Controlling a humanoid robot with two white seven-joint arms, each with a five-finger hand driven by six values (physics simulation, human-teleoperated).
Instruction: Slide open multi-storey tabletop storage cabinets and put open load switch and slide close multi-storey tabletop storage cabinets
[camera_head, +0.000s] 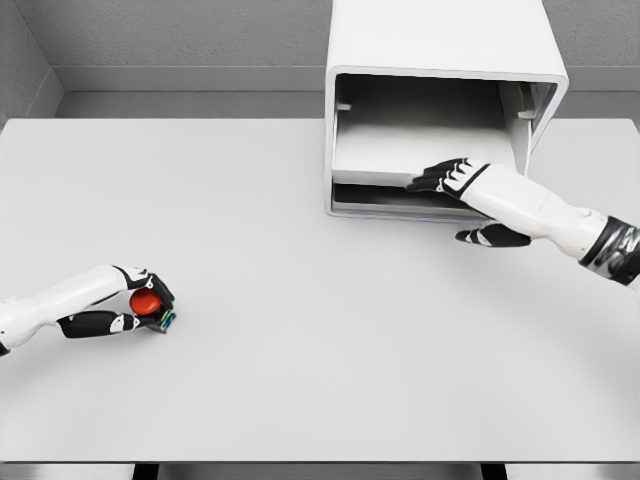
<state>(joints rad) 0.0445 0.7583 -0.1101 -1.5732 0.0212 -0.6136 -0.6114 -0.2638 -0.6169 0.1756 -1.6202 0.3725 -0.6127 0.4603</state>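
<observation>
On the table's left side, the left hand is gripping the load switch (red-knobbed), while the right hand's fingers are resting, extended together, on the cabinet's drawer.

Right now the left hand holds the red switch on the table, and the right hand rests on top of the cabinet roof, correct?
Not quite. The head view shows the right hand at the drawer inside the cabinet, not on its roof. The left hand does hold the red switch on the table.
</observation>
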